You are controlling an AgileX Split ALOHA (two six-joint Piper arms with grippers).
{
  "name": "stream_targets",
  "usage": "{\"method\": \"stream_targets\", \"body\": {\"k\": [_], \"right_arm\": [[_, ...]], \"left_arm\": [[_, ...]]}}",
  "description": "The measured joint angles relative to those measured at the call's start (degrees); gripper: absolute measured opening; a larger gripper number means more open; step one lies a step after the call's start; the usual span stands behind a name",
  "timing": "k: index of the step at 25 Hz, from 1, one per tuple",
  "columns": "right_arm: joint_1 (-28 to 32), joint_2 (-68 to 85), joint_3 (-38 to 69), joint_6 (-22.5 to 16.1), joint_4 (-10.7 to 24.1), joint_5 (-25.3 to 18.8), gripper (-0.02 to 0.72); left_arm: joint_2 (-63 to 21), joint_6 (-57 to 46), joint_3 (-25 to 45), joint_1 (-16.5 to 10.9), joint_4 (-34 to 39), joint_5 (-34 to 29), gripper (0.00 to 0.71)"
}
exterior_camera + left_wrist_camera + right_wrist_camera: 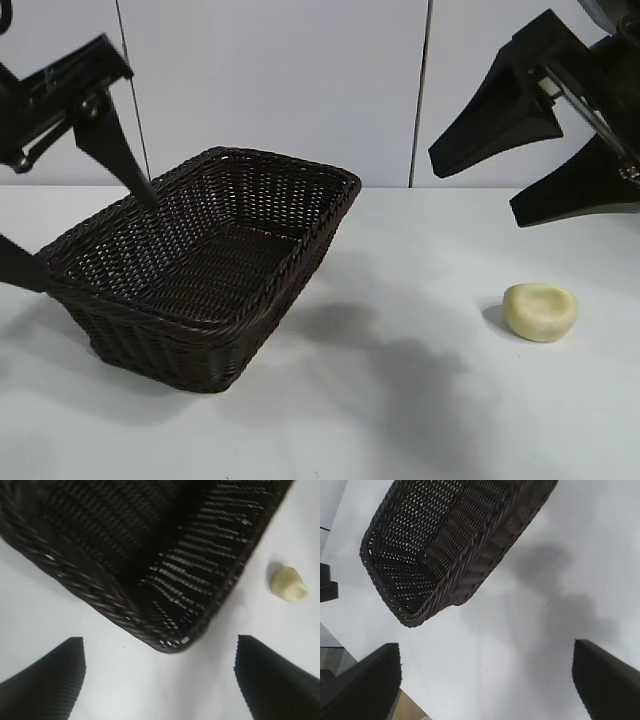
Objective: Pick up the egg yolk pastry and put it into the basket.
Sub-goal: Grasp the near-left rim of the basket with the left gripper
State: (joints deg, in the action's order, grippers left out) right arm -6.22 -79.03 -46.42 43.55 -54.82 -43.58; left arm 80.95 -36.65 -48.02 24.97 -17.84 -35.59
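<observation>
The white table (pixel 400 420) is the biggest thing here; it fills the whole floor of the scene, and a pale panelled wall (pixel 280 80) stands behind it.

Next in size is the basket (pixel 200 270); it is dark brown woven wicker with sloping sides and a braided rim; it sits on the table toward nine o'clock from the middle, and nothing lies inside it; the left wrist view looks down on one of its corners (pixel 170 640), and the right wrist view shows it from farther off (pixel 455 545).

The right gripper (pixel 530 165) hangs in the air up at about two o'clock; its two black fingers are spread wide and hold nothing; it is well above the table and touches nothing; in its own wrist view the two fingers (pixel 365 685) stand far apart with bare table between them.

The left gripper (pixel 85 215) is at nine o'clock, by the basket's left end; its fingers are also spread wide and hold nothing; one finger (pixel 120 150) points down at the rim there, and the other pokes in from the edge lower down; I cannot tell if either one touches the wicker.

The smallest thing is the egg yolk pastry (pixel 541 311); it is a little pale yellow bun with a dent on top; it lies on the table at about four o'clock, well apart from the basket and below the right gripper; the left wrist view shows it too (pixel 289 584), out past the basket's side.
</observation>
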Motion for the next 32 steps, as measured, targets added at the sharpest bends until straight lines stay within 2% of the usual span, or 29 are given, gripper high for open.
{"method": "stream_targets", "body": {"k": [13,21,26,32], "right_arm": [[0.0,-0.02,0.0,0.0,-0.02,0.0,0.663],[0.0,-0.02,0.0,-0.18,-0.02,0.0,0.663],[0.0,-0.02,0.0,-0.18,-0.02,0.0,0.663],[0.0,-0.02,0.0,-0.24,0.06,0.0,0.663]], "left_arm": [[4.67,-17.15,0.0,0.0,2.59,3.44,0.592],[7.91,-22.93,0.0,0.21,5.33,5.03,0.592],[9.93,-24.12,2.02,1.42,5.33,9.77,0.592],[13.39,-26.34,3.56,1.61,5.33,16.11,0.592]]}}
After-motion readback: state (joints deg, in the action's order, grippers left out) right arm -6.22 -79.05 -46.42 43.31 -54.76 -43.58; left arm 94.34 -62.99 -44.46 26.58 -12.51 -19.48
